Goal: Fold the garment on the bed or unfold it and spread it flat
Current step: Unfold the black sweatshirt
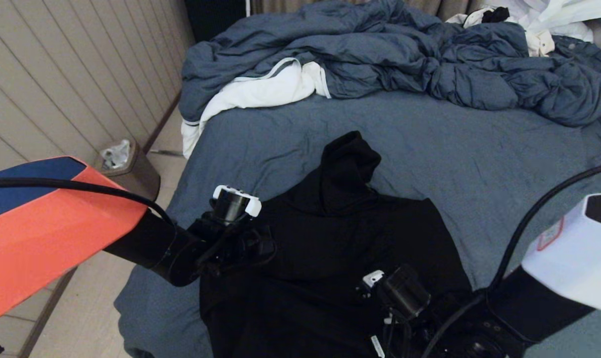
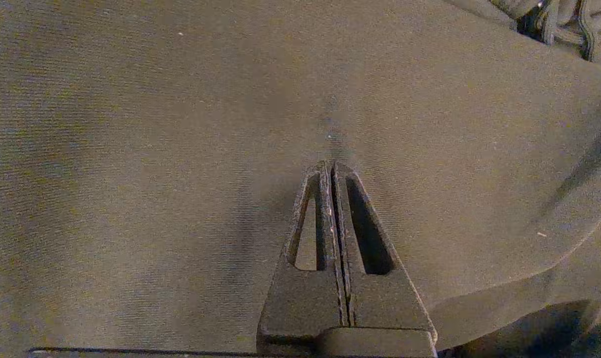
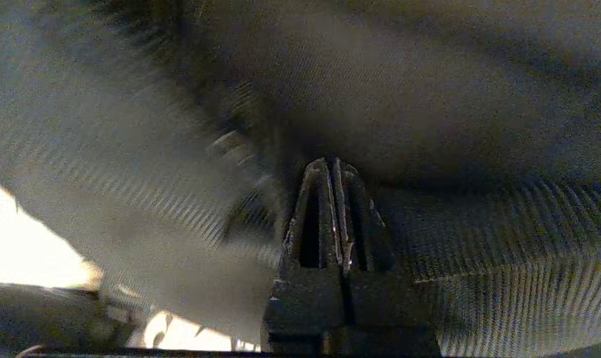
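Note:
The black hooded garment [image 1: 340, 238] lies on the bed's blue-grey sheet [image 1: 469, 149], its hood [image 1: 350, 159] pointing away from me. My left gripper [image 1: 258, 243] is over the garment's left edge. In the left wrist view the left gripper [image 2: 332, 165] is shut, its tips down against plain garment cloth [image 2: 156, 149] with nothing seen between the fingers. My right gripper [image 1: 380, 298] is low over the garment's near right part. In the right wrist view the right gripper [image 3: 333, 161] is shut, close against dark cloth [image 3: 405, 99], with no fold showing between its fingers.
A crumpled blue-grey duvet [image 1: 405, 54] with white lining [image 1: 260, 89] is heaped across the far side of the bed. White clothing [image 1: 544, 20] lies at the far right. A small bin [image 1: 126, 166] stands on the floor beside a panelled wall [image 1: 56, 74] at left.

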